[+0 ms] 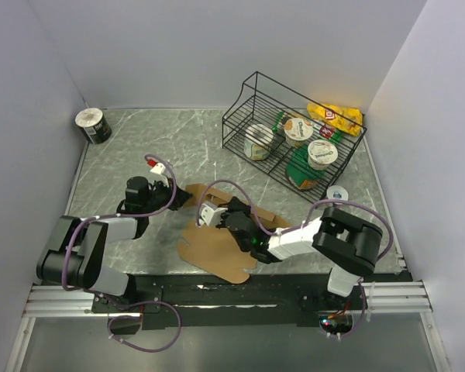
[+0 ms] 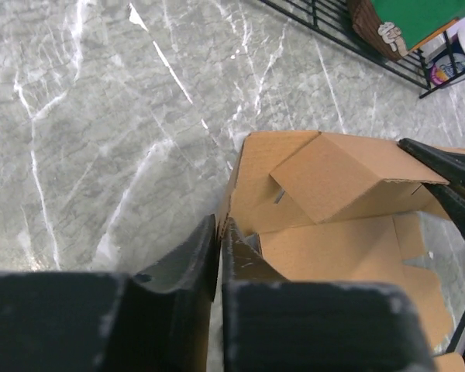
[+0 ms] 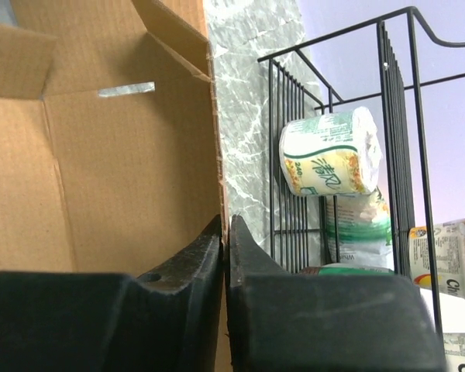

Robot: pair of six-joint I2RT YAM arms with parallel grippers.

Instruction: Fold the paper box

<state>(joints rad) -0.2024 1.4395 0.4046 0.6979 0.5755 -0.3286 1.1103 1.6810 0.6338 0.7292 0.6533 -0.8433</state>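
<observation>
The paper box (image 1: 217,248) is a brown cardboard sheet lying partly folded at the middle of the table, with walls and flaps raised at its far end. My left gripper (image 1: 180,198) reaches in from the left. In the left wrist view its jaws (image 2: 221,226) are pinched on the edge of a raised wall of the paper box (image 2: 333,201). My right gripper (image 1: 221,211) leans over the sheet from the right. In the right wrist view it (image 3: 225,226) is shut on the thin edge of an upright panel of the paper box (image 3: 116,170).
A black wire basket (image 1: 256,75) stands tilted at the back right, holding cups and packets; its wires (image 3: 384,93) are close beyond the right gripper. A yellow snack bag (image 1: 337,116) lies behind it, a small cup (image 1: 337,194) beside it, and a dark canister with a white lid at the back left.
</observation>
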